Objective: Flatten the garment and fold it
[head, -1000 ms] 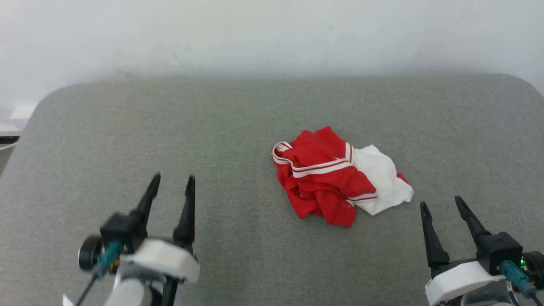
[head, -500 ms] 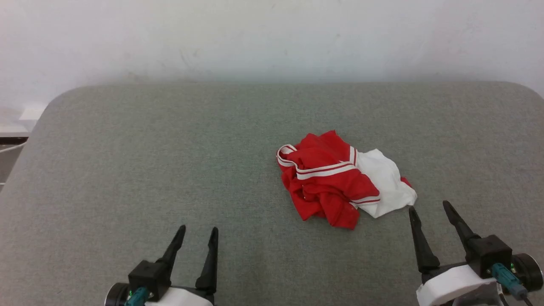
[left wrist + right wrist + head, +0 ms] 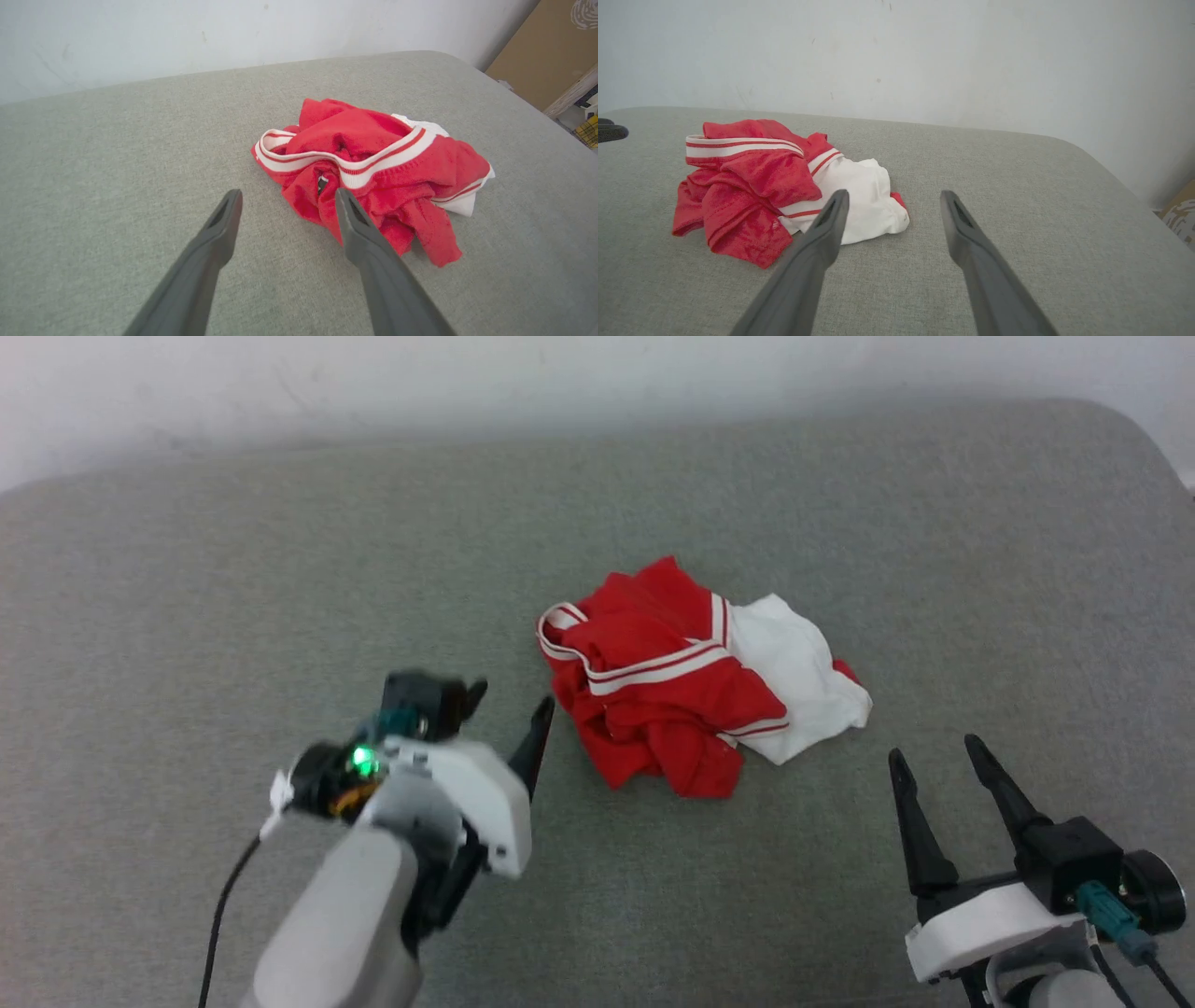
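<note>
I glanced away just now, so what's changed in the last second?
The left pincer has advanced toward the left edge of the garment, open, gripping nothing. The head camera shifted too. The garment keeps its crumpled heap shape; the right pincer stays open near it.

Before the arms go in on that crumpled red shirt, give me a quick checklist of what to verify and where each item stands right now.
1. Left hand open: ok, spread wide with nothing between.
2. Right hand open: ok, nothing held.
3. Garment flat: not ok, it is bunched in a heap.
4. Garment fully on the grey surface: ok, away from the edges.
5. Left hand near a graspable edge: ok, close to the striped trim.
6. Left fingertip touching cloth: not yet.
</note>
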Controlling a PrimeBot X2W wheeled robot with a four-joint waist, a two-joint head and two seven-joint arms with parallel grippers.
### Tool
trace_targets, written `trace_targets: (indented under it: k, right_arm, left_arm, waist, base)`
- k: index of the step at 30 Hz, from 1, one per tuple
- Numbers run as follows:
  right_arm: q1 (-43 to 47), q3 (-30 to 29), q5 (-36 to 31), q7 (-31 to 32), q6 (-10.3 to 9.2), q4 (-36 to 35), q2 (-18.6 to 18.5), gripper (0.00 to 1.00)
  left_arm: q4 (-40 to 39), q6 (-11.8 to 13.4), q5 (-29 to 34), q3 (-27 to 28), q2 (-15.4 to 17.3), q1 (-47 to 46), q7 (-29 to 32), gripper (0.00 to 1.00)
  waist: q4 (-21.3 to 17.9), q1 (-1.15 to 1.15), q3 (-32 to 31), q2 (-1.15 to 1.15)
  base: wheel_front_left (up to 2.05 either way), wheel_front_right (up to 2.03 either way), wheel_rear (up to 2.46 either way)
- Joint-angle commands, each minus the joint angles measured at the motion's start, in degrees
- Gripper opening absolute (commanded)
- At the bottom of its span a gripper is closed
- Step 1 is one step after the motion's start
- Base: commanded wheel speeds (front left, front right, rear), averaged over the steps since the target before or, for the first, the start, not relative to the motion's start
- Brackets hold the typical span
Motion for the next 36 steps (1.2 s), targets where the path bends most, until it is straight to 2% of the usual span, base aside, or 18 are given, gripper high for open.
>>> trace_targets:
  k: [1,9,13,18,19,20,23,31,36]
  right_arm:
    - [-1.02,0.07,0.55,-0.47,-0.12,0.18,0.11,1.00]
    - [-2.80,1.44,2.77,-2.17,-0.12,2.42,0.11,1.00]
    - [-3.75,2.50,3.58,-2.87,-0.12,3.65,0.11,1.00]
    - [-4.80,2.75,4.41,-3.43,-0.12,4.88,0.11,1.00]
    - [-4.92,2.76,4.49,-3.50,-0.12,5.10,0.11,1.00]
    - [-5.00,2.65,4.57,-3.56,-0.12,5.31,0.11,1.00]
    - [-5.00,2.07,4.60,-3.68,-0.12,5.76,0.11,1.00]
    - [-4.17,0.82,2.84,-3.78,-0.12,5.85,0.11,1.00]
    - [-2.80,0.36,2.03,-3.73,-0.12,5.57,0.11,1.00]
  left_arm:
    - [0.78,-0.35,0.19,-0.11,-0.11,-2.87,1.28,1.00]
    - [11.82,0.56,2.26,-1.18,0.81,-17.88,14.79,1.00]
    - [18.12,-0.80,2.82,-2.75,1.59,-22.05,20.91,1.00]
    - [24.10,-4.04,1.61,-4.84,1.67,-23.48,26.71,1.00]
    - [24.43,-4.67,0.89,-4.96,1.55,-23.51,26.74,0.27]
    - [24.42,-5.02,0.30,-4.83,1.46,-23.57,25.82,0.00]
    - [23.30,-4.85,0.23,-4.04,1.58,-24.15,19.40,0.00]
    - [17.01,0.32,0.76,1.52,2.33,-23.28,-5.17,0.00]
    - [10.86,3.28,0.47,3.94,3.43,-15.73,-14.15,0.00]
  waist:
    - [-4.21,-0.01,4.75,0.00]
    - [-8.46,-0.01,8.55,0.00]
    - [-9.91,-0.01,9.67,0.00]
    - [-10.54,-0.01,10.22,0.00]
    - [-10.55,-0.01,10.18,0.00]
    - [-10.38,-0.01,10.00,0.00]
    - [-9.37,-0.01,9.06,0.00]
    - [-4.75,-0.01,4.20,0.00]
    - [-1.48,-0.01,1.74,0.00]
  base:
    - [0.00,0.00,0.00]
    - [0.00,0.00,0.00]
    - [0.00,0.00,0.00]
    - [0.00,0.00,0.00]
    - [0.00,0.00,0.00]
    - [0.00,0.00,0.00]
    - [0.00,0.00,0.00]
    - [0.00,0.00,0.00]
    - [0.00,0.00,0.00]
